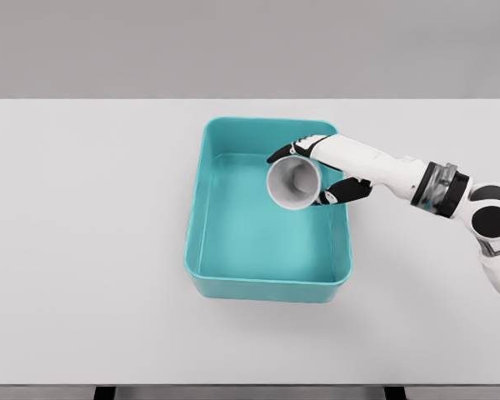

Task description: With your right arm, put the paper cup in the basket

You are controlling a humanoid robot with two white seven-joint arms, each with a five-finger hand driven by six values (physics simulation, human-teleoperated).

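A white paper cup (293, 183) hangs tipped on its side over the teal basket (202, 208), its open mouth facing toward me. My right hand (323, 171) is shut on the cup, black fingertips wrapped around its top and lower right side. The right arm reaches in from the right edge across the basket's right rim. The cup sits above the basket's far right part; I cannot tell whether it touches the floor. My left arm does not show.
The basket stands in the middle of a white table (83, 250). Its inside holds nothing besides the cup held over it.
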